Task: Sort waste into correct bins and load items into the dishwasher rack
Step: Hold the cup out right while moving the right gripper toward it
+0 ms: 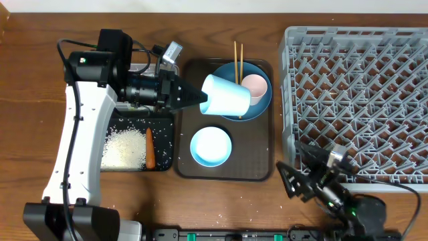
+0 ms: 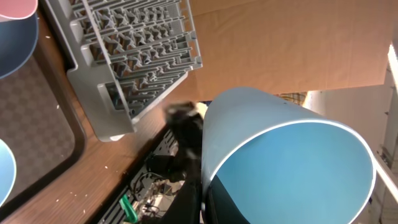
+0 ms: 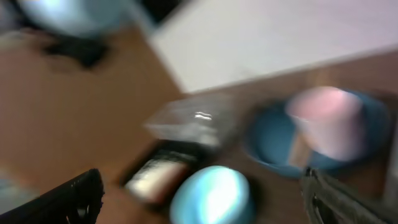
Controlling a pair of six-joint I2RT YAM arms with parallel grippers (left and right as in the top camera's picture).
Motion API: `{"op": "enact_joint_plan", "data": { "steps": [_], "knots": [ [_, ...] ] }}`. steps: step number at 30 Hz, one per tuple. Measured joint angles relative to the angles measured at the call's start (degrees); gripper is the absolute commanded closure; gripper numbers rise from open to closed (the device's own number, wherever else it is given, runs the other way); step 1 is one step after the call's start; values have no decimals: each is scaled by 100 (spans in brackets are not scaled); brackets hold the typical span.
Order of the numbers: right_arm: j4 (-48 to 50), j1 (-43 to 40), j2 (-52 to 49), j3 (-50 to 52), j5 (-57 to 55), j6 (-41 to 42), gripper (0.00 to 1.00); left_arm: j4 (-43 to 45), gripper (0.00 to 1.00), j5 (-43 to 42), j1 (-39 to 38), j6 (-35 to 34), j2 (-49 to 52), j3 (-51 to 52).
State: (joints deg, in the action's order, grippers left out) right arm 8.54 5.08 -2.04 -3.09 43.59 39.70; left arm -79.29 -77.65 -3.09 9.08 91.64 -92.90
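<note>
Over the dark brown serving tray (image 1: 254, 171), grips the light blue cup (image 1: 226, 97) with the left hand (image 1: 200, 99), pinched tight on the cup's wall at the rim. Holds it tipped on its side, open mouth toward the hand and base toward the dishwasher rack (image 1: 354, 100). From overhead, covers the left part of the blue plate (image 1: 262, 106); cannot tell whether cup and plate touch.

On that plate, finds the pale pink cup (image 1: 255, 85) standing mouth up toward the right side. Finds the two chopsticks (image 1: 237, 53) side by side across the plate's far rim, reaching out past the tray's far edge. At the tray's near end, sees the white-blue bowl (image 1: 211, 146), mouth up, apart from the plate.

Left of the serving tray, just beside it on the table (image 1: 40, 67), sees the black tray (image 1: 164, 134) with a heap of rice (image 1: 125, 148) and the carrot (image 1: 150, 148) lying right beside the heap.

By the rack's near left corner, shows the right hand (image 1: 292, 164) spread wide, holding nothing. Gives only a blurred right wrist view.
</note>
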Motion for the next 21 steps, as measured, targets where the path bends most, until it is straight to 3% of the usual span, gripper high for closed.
{"op": "enact_joint_plan", "data": {
  "steps": [4,10,21],
  "knots": [
    [127,0,-46,-927,710,516,1,-46,94,-79,0,2,0,0],
    [-935,0,-772,-2214,1488,811,1,-140,94,-160,-44,2,0,0],
    [-603,0,-2846,-2498,2009,1543,1,-151,94,-173,-723,13,0,0]
  ]
}}
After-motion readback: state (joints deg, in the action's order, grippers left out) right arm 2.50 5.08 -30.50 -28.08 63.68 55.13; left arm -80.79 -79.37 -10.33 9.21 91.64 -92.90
